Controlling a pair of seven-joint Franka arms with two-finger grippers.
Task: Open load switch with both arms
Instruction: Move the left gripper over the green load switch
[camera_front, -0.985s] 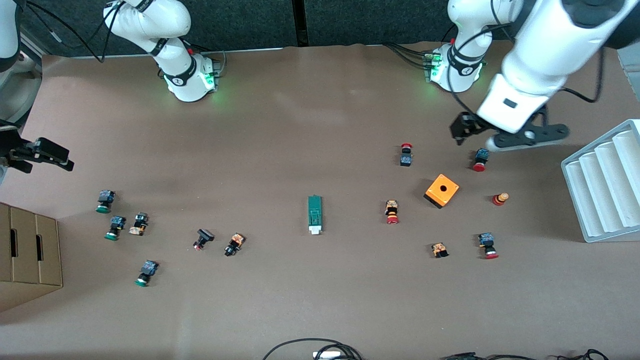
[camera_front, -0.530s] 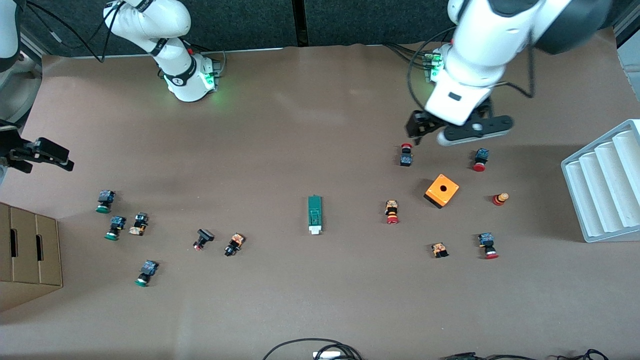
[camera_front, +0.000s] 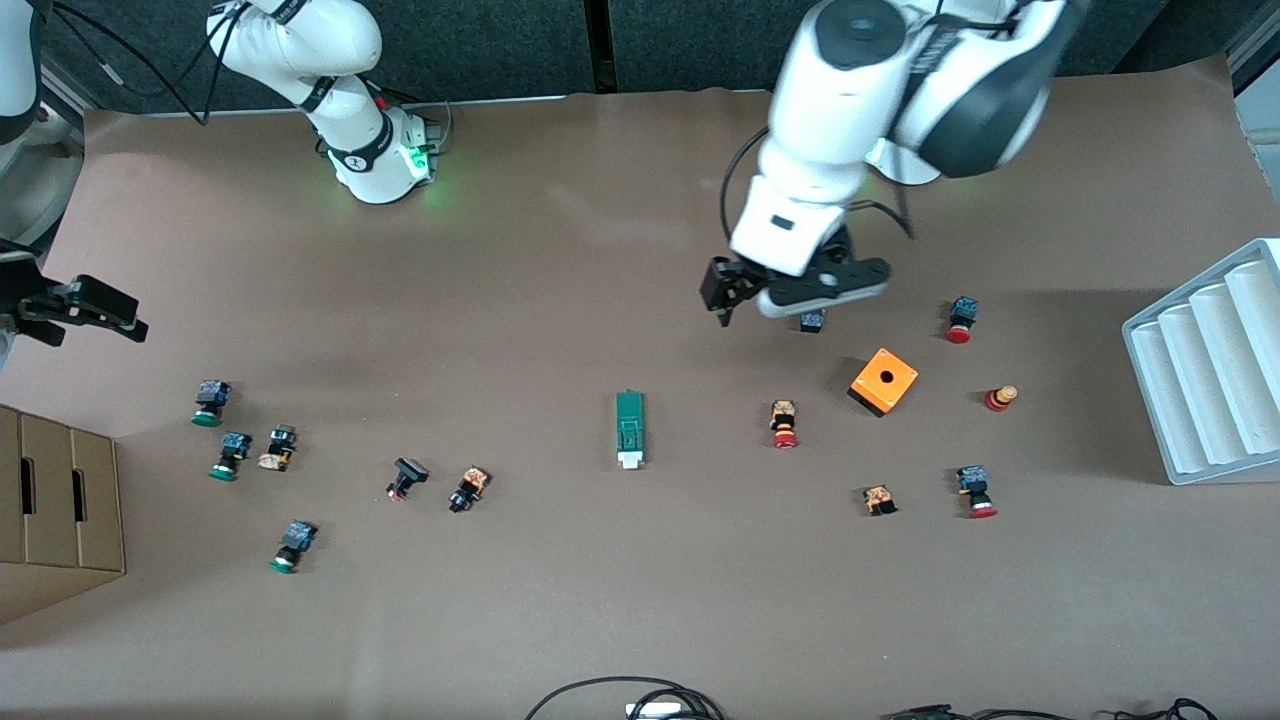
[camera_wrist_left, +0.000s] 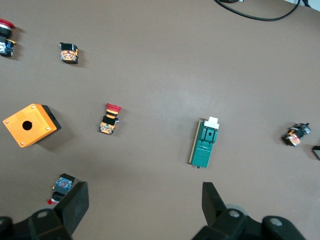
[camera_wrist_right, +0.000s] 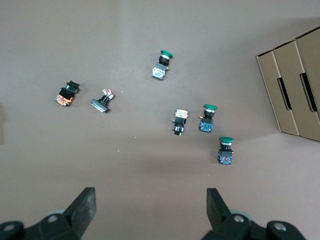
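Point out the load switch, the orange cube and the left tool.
load switch (camera_front: 629, 428), front view, middle of its green body.
orange cube (camera_front: 884, 380), front view, top face beside the hole.
left tool (camera_wrist_left: 142, 205), left wrist view, midway between its open fingertips.

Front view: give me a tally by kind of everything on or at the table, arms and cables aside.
Load switch: 1
Orange cube: 1
Green-capped push buttons: 3
Other small button parts: 9
Cardboard box: 1
White ribbed tray: 1
Total: 16
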